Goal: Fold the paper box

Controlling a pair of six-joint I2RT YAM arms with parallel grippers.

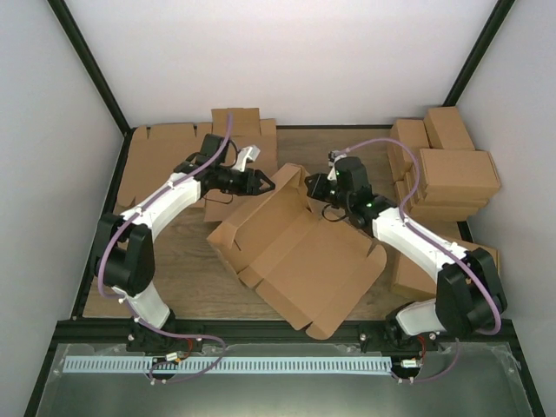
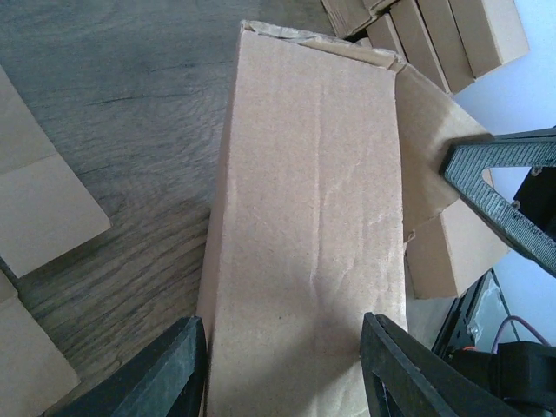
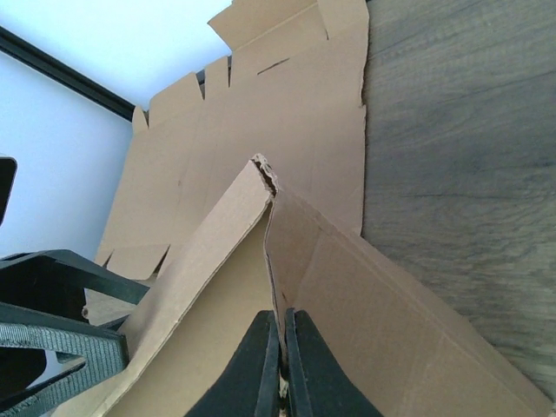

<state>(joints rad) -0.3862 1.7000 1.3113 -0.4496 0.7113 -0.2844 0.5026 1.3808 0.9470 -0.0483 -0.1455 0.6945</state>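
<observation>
The paper box [image 1: 317, 265] lies partly folded in the middle of the table, its lid panel spread flat toward the near right and one long wall raised at the left. My left gripper [image 1: 261, 182] is at the far end of that wall. In the left wrist view it [image 2: 282, 323] stands open, with a long cardboard panel [image 2: 313, 200] lying between and under its fingers. My right gripper [image 1: 320, 195] is at the box's far corner. Seen from the right wrist, it [image 3: 283, 314] is shut on the thin edge of an upright flap [image 3: 373, 313].
Flat notched cardboard sheets [image 1: 165, 156] lie at the back left. Closed brown cartons [image 1: 447, 169] are stacked at the back right, and another carton [image 1: 417, 276] sits beside the right arm. Bare wooden tabletop [image 1: 182, 261] shows left of the box.
</observation>
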